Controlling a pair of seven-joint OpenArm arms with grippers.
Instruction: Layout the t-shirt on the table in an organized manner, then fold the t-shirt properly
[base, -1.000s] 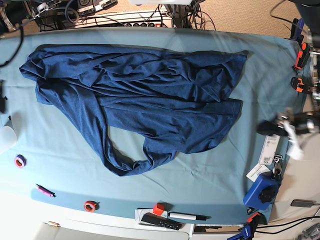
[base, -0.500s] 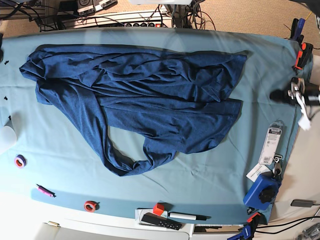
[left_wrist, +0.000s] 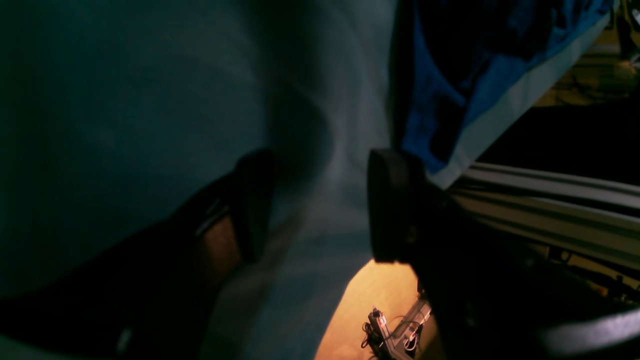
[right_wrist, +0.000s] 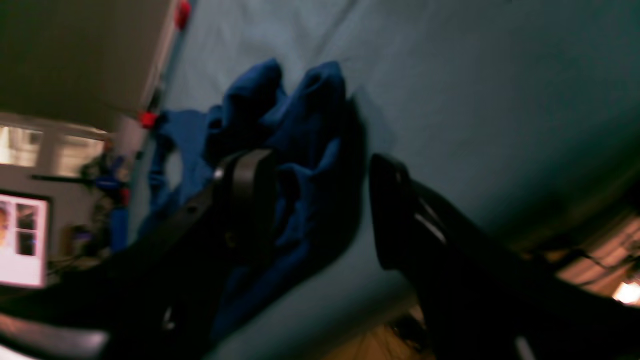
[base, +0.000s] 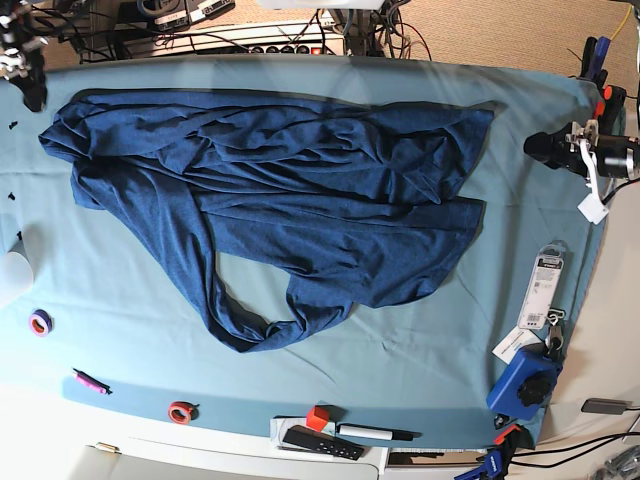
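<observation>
Shirt (base: 290, 200) sprawls bunched over the table (base: 400, 350) mid-frame, soft floppy knit w/ no stiffness, so imo pinch its upper-left and upper-right corners; left gripper (base: 545, 148) and right gripper (base: 30, 90) both gape, holding nothing.

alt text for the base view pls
A crumpled blue t-shirt sprawls across the teal table, untouched. The left gripper hovers open at the right edge and the right gripper at the far left corner.

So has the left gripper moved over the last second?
Yes. In the base view the left gripper has travelled toward the table's far edge, away from the blue clamp.
</observation>
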